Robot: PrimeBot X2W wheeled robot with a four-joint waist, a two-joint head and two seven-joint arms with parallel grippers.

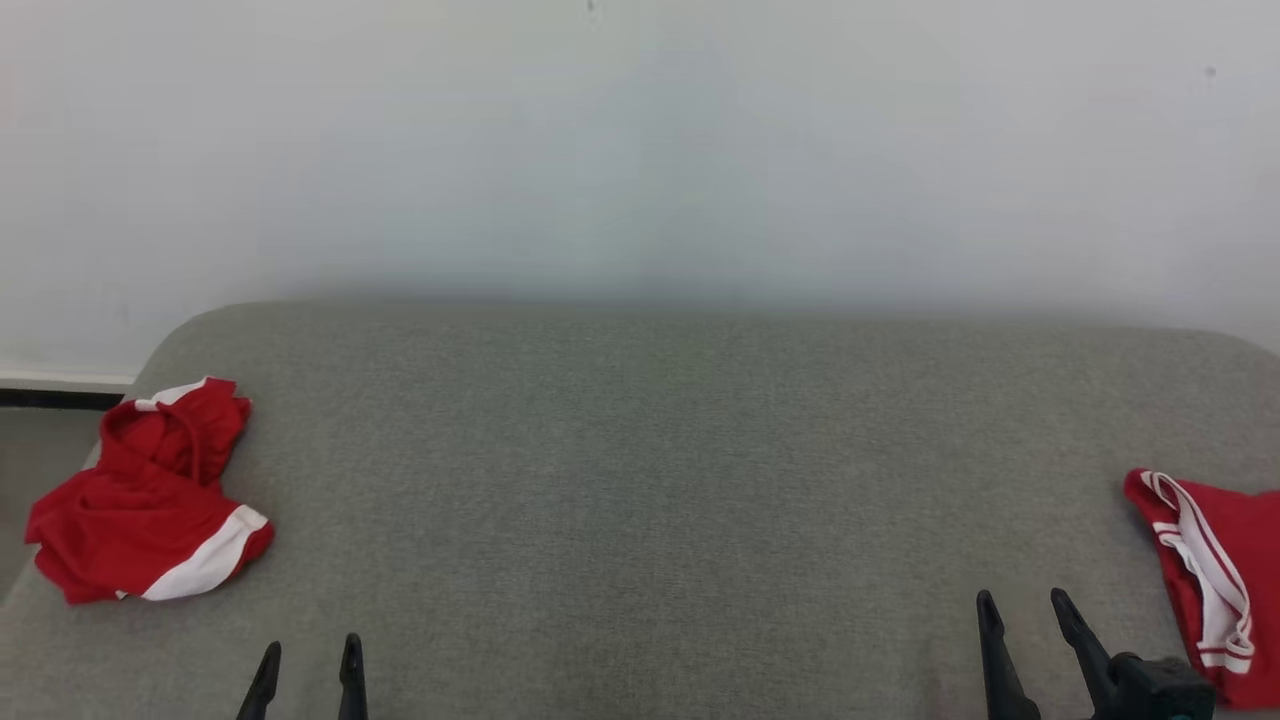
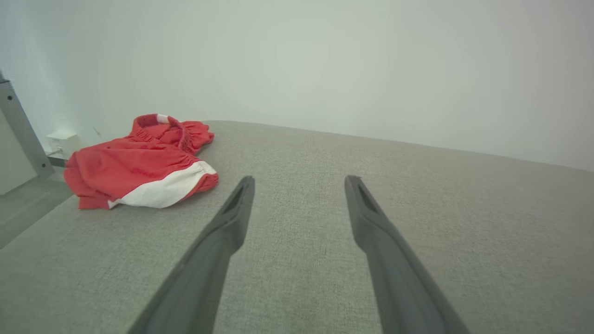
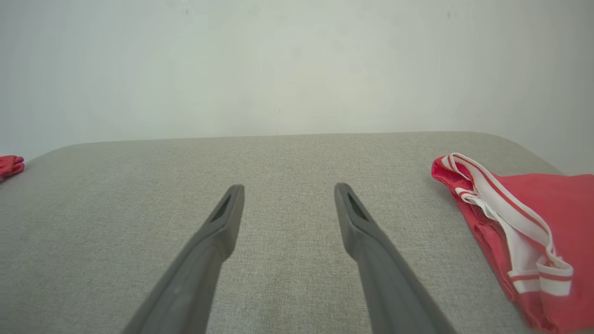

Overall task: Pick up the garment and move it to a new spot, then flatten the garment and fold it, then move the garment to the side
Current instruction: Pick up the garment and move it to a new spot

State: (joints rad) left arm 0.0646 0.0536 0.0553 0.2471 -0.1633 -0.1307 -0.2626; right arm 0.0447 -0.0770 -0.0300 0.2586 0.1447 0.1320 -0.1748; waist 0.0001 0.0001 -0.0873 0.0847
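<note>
On the grey woven padded surface (image 1: 640, 480), a crumpled red fabric garment with a white hem band (image 1: 150, 500) lies at the 9 o'clock edge, at about 10 o'clock from the left gripper (image 1: 311, 645). A 2nd red garment with white striped trim (image 1: 1215, 560) lies flatter at 3 o'clock, just beside the right gripper (image 1: 1022, 597). Both grippers hover with fingers spread, holding nothing. The crumpled one is probably the target: light, limp, likely to sag and bunch. Its gathered waistband or white hem should give the firmest pinch.
</note>
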